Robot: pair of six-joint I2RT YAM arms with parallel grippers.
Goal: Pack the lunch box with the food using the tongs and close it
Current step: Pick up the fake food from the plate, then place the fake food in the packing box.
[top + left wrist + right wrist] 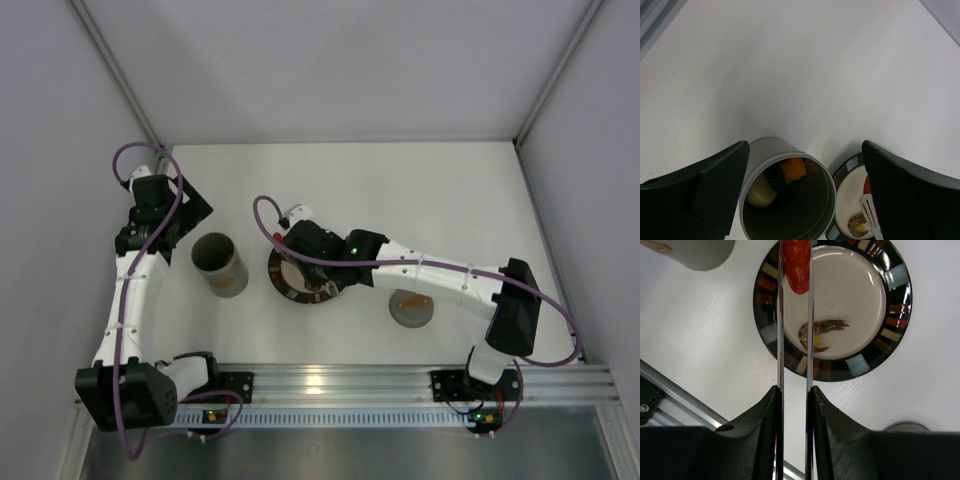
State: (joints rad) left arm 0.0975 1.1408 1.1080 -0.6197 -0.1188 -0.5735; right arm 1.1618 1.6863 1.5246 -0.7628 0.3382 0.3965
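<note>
Right pincer [794, 390] squeezes the tongs [780, 340], nipping the red sausage [797, 267] at the plate [895, 305]. Next, I'd say, carry it left into the lunch box [767, 150]. Left pincer [805, 150] gapes empty.

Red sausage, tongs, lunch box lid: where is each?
red sausage [797, 266], right wrist view, its visible middle
tongs [780, 335], right wrist view, one slim arm
lunch box lid [415, 315], top external view, its grey top

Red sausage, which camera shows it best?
The right wrist view: the sausage sits large between the arms of the tongs, over the plate. The left wrist view catches only a red sliver; the top view hides it.
</note>
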